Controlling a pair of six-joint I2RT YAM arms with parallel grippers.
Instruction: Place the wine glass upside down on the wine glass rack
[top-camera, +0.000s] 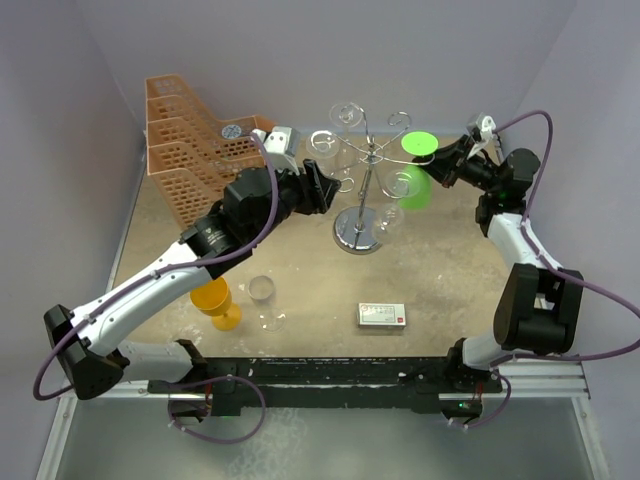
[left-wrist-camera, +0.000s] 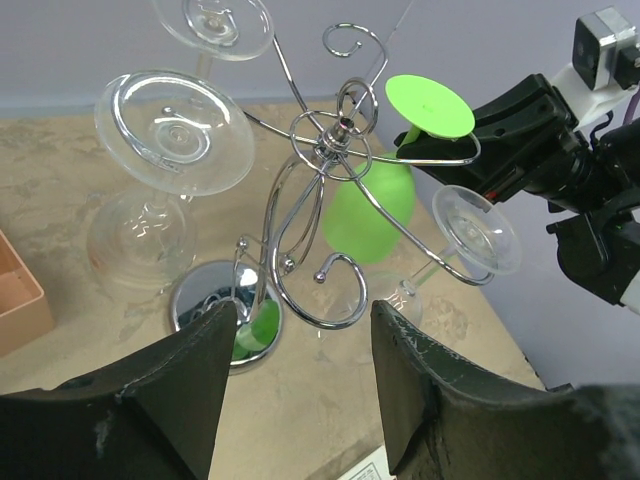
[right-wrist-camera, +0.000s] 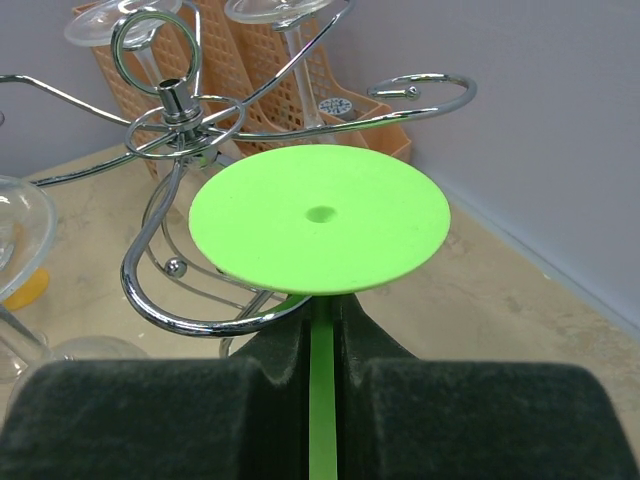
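Observation:
The chrome wine glass rack (top-camera: 358, 232) stands at the table's middle back; it also shows in the left wrist view (left-wrist-camera: 330, 150) and the right wrist view (right-wrist-camera: 180, 100). A green wine glass (top-camera: 417, 188) hangs upside down at the rack's right side, its flat foot (right-wrist-camera: 320, 218) on top, just above a curled arm. My right gripper (top-camera: 447, 160) is shut on the green stem (right-wrist-camera: 321, 400) below the foot. My left gripper (top-camera: 325, 186) is open and empty left of the rack, its fingers (left-wrist-camera: 200, 370) wide apart. Clear glasses (left-wrist-camera: 175, 130) hang upside down on other arms.
An orange lattice basket (top-camera: 190, 140) stands at the back left. An orange glass (top-camera: 215, 300) and a clear glass (top-camera: 265, 298) stand upright at the front left. A small white box (top-camera: 382, 315) lies at the front middle. Purple walls close in at the back and right.

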